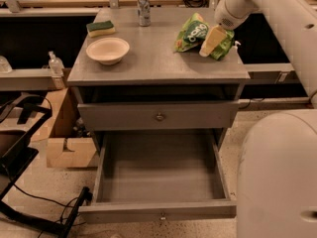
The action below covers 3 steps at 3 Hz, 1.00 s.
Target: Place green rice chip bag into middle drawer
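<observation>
Lettering shows on 1 thing only, and it cannot be read for sure.

The green rice chip bag (190, 31), lying at the back right of the desk (158, 66), bears white rounded letters on a dark green patch on its upturned face. The letters run tilted and are creased with the foil, so no word or brand can be made out. The gripper (212, 39) hovers over the right part of the bag, just beside that patch and not covering it. The silver can (143, 9) near the desk's rear edge carries dark marks on its side, too small to read.
</observation>
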Tool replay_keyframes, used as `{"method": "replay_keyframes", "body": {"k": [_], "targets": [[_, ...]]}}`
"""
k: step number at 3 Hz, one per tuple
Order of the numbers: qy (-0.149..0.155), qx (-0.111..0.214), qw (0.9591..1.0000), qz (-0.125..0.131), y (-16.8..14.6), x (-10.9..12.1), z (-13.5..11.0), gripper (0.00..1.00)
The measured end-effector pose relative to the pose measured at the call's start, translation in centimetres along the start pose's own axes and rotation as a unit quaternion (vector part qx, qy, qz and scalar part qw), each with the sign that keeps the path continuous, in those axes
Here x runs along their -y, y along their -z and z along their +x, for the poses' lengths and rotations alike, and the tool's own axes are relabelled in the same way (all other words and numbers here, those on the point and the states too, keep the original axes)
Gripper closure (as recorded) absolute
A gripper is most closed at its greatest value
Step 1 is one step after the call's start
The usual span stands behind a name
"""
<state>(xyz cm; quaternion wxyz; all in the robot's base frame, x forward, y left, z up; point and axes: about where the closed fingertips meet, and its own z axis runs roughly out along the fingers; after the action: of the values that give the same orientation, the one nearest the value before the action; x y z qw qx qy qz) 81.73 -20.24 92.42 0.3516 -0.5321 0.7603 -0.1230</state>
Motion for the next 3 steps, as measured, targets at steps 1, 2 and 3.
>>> {"method": "replay_keyframes", "body": {"k": [1, 2, 3], "targets": [[-0.009, -0.006, 0.9999, 0.009, -1.5, 1.2, 0.6, 0.0], [-0.024, -0.016, 0.9996, 0.009, -3.5, 1.7, 1.3, 0.0], [-0.035, -0.03, 0.9989, 0.003, -5.5, 1.7, 2.2, 0.18]]}}
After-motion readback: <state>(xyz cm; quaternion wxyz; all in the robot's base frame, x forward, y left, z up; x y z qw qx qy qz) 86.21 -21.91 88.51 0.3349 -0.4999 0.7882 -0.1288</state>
